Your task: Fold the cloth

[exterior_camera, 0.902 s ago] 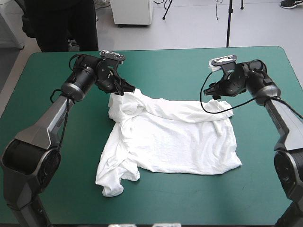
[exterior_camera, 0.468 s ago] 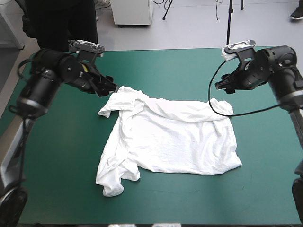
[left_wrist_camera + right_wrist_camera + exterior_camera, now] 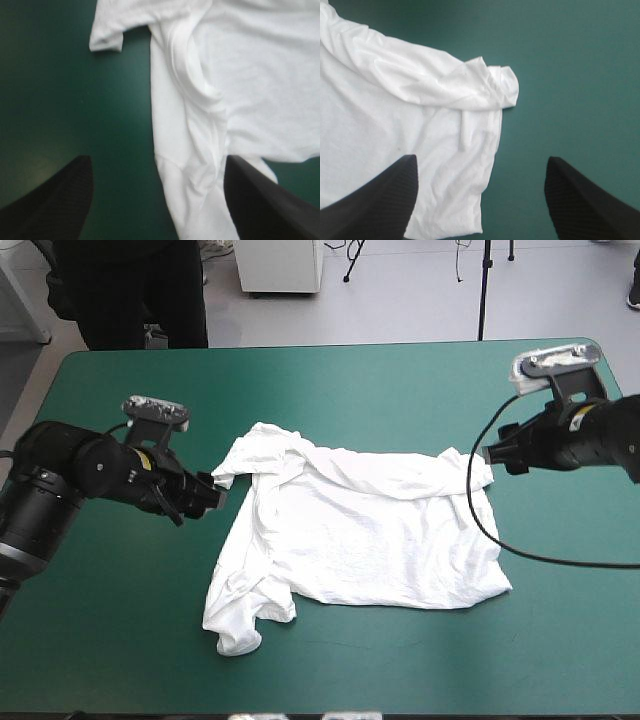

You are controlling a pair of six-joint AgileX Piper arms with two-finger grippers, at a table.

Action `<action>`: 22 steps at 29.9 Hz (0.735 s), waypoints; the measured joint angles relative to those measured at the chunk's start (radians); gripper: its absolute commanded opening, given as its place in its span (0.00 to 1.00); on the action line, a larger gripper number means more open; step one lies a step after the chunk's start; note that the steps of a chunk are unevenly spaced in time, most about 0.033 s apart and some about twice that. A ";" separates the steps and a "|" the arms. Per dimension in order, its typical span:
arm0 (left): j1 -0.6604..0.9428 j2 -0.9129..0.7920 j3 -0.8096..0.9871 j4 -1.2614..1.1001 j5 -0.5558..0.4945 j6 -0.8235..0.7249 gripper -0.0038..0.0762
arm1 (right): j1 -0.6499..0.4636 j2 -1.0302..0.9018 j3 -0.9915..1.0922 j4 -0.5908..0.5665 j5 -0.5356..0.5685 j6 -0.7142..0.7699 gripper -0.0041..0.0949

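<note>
Your T-shirt (image 3: 360, 530) lies spread out at the middle of the tabletop (image 3: 380, 380). It is mostly flat but wrinkled, with a long ridge of folds along its far edge. One sleeve is bunched under at its near-left corner.

Your left arm reaches in high from the left side, forearm roughly level. The left claw (image 3: 208, 494) points mostly down and hovers well above the table, to the left of the shirt's far-left sleeve. In the left wrist view its black fingers (image 3: 55, 205) stand wide apart with nothing pinched between them. The shirt's creased side edge and the teal-green cover lie under and ahead of it. No fingertip touches the fabric.

Your right arm comes in from the right edge, also about level. The right claw (image 3: 497, 453) points mostly down and hovers well above the table, to the right of the shirt's far-right corner. That claw is spread open and empty too. In the right wrist view the rolled corner lies ahead of the claw. The shirt's side edge runs back toward one finger, and bare cover lies before the other.
</note>
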 measured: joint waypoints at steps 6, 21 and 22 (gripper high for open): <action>0.000 0.007 0.228 -0.016 -0.023 -0.006 0.70 | 0.000 -0.129 0.188 0.001 0.000 0.026 0.72; 0.000 0.248 0.347 -0.071 -0.256 0.026 0.64 | 0.000 -0.181 0.425 0.003 -0.038 0.058 0.72; 0.000 0.264 0.347 -0.073 -0.258 0.027 0.64 | 0.000 -0.181 0.438 0.002 -0.042 0.058 0.72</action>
